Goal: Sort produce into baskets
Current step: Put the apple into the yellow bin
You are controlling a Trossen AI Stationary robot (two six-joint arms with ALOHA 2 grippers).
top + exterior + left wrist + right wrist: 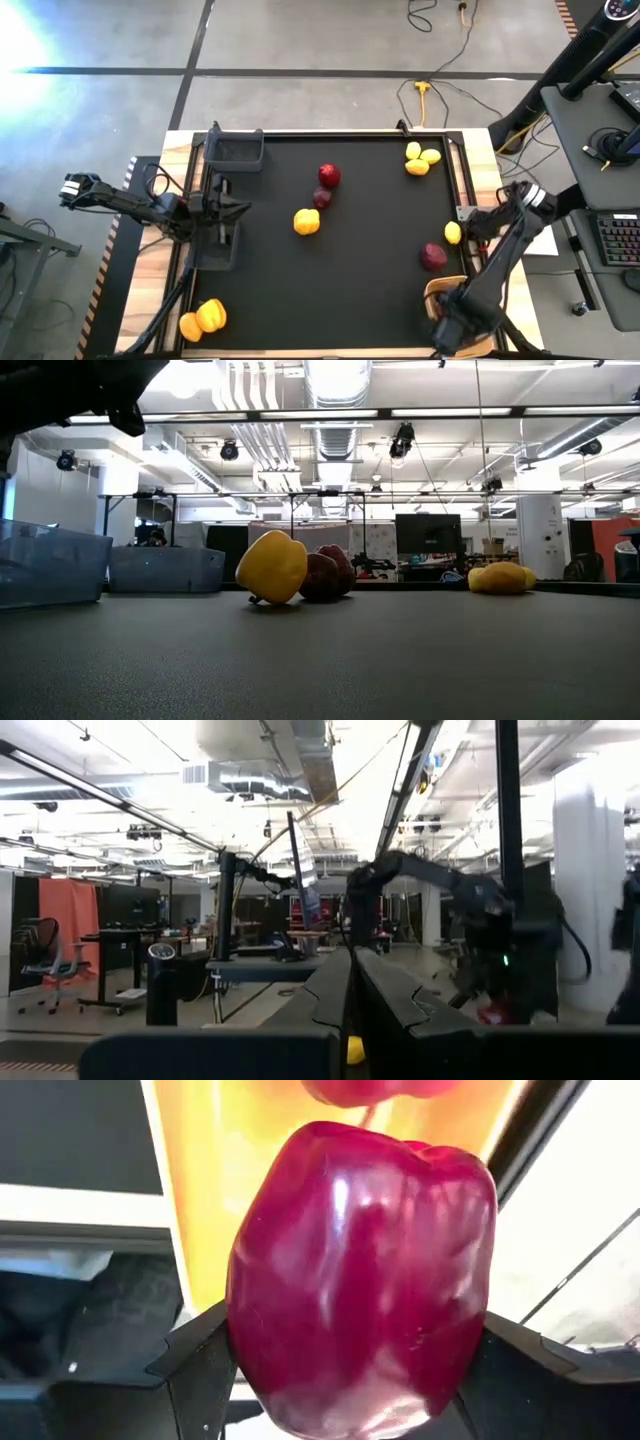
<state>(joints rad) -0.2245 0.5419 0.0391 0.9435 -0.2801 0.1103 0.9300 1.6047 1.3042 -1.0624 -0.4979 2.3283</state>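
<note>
Right now the right gripper (350, 1370) is clamped on a dark red pepper (362, 1275), hanging over the tan tray (440, 292) at the table's near right corner; another red piece already shows in the tray below it. To do this well, I'd lower until the pepper nearly touches, centre it over bare tray floor, then open, so it doesn't bounce out. Left gripper (222, 208) is closed on nothing, parked by the dark bins (236, 150) on the left edge.

Count on the high view:
- red loose on the mat: three
- yellow loose: one mid-table, three far right corner, one right edge, two near left corner
- bins: two; tray: one
</note>
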